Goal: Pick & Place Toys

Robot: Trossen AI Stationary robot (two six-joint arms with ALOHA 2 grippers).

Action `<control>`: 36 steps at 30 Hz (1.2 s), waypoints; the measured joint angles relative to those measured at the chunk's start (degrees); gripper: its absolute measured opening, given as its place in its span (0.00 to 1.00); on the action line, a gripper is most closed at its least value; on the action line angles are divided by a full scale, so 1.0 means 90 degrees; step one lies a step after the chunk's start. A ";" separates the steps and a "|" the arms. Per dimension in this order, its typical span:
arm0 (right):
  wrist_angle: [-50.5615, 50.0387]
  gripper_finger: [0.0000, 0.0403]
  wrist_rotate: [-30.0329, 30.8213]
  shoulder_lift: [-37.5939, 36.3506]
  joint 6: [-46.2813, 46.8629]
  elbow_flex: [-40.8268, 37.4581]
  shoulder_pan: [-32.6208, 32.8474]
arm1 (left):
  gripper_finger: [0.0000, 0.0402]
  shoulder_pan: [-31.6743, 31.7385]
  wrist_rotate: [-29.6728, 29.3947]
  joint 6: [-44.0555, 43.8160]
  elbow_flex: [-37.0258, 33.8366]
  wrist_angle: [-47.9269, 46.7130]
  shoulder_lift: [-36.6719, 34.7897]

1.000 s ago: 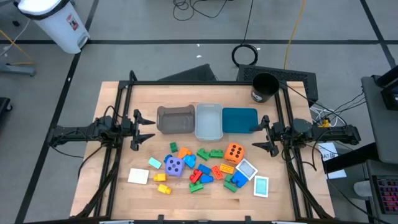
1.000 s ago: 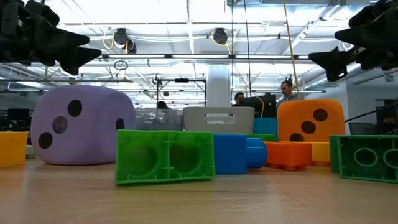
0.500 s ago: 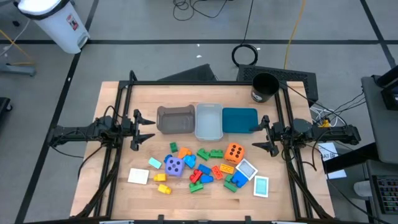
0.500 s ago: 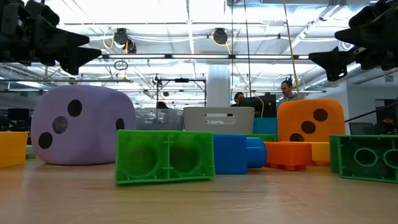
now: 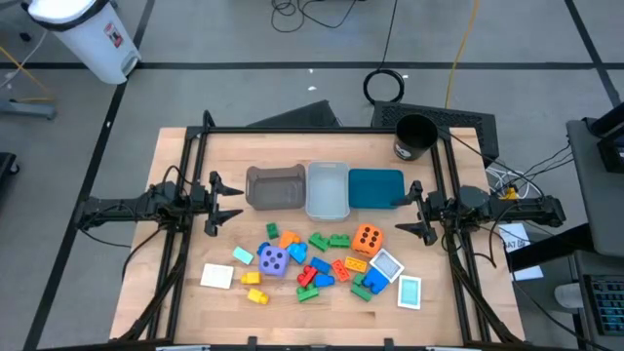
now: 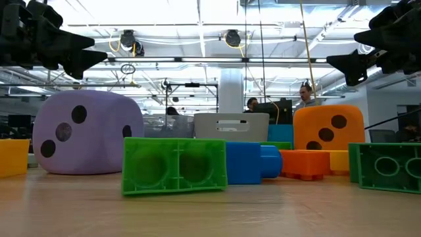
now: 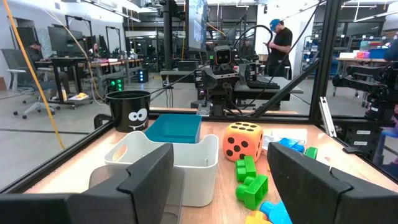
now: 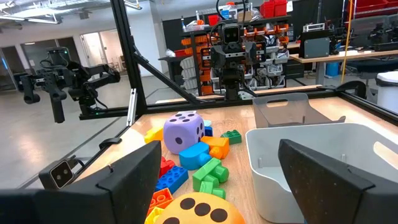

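Several small plastic bricks, among them a green one [image 5: 339, 240], lie on the table's near middle with a purple dotted cube [image 5: 274, 259], an orange dotted cube [image 5: 367, 238] and flat white cards [image 5: 217, 276] [image 5: 409, 291]. My left gripper [image 5: 216, 206] hovers open and empty at the table's left, above the table. My right gripper [image 5: 417, 210] hovers open and empty at the right. Both cubes rest on the table in the low view, purple [image 6: 85, 131] and orange [image 6: 327, 128].
A grey bin [image 5: 275, 188], a clear bin [image 5: 327, 190] and a teal bin [image 5: 376, 188] stand side by side across the table's middle. A black round cup [image 5: 415, 136] stands at the far right corner. A black frame [image 5: 322, 130] edges the table. People stand in the room beyond.
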 joint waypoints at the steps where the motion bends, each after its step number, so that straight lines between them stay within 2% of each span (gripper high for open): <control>1: 0.0002 0.78 0.0000 0.0000 0.0000 0.0000 0.0000 | 0.67 -0.0002 0.0000 0.0000 0.0000 0.0000 0.0000; 19: 0.0003 0.78 0.0004 0.0002 -0.0002 0.0002 0.0000 | 0.67 -0.0002 0.0000 0.0000 0.0000 0.0000 0.0000; 23: 0.0164 0.78 0.0286 0.0005 0.0124 0.0002 0.0000 | 0.67 -0.0001 0.0000 0.0000 0.0000 0.0000 0.0000; 25: 0.0302 0.78 0.0297 -0.0002 0.0612 0.0002 0.0000 | 0.67 -0.0002 0.0000 0.0000 0.0000 0.0000 0.0000; 29: 0.0362 0.78 0.0075 0.0000 0.2481 0.0000 0.0002 | 0.67 -0.0001 0.0000 0.0000 -0.0001 0.0000 0.0000; 36: 0.0737 0.78 0.1004 0.0002 0.2805 0.0000 0.0000 | 0.67 0.0000 0.0002 0.0000 0.0000 0.0000 0.0000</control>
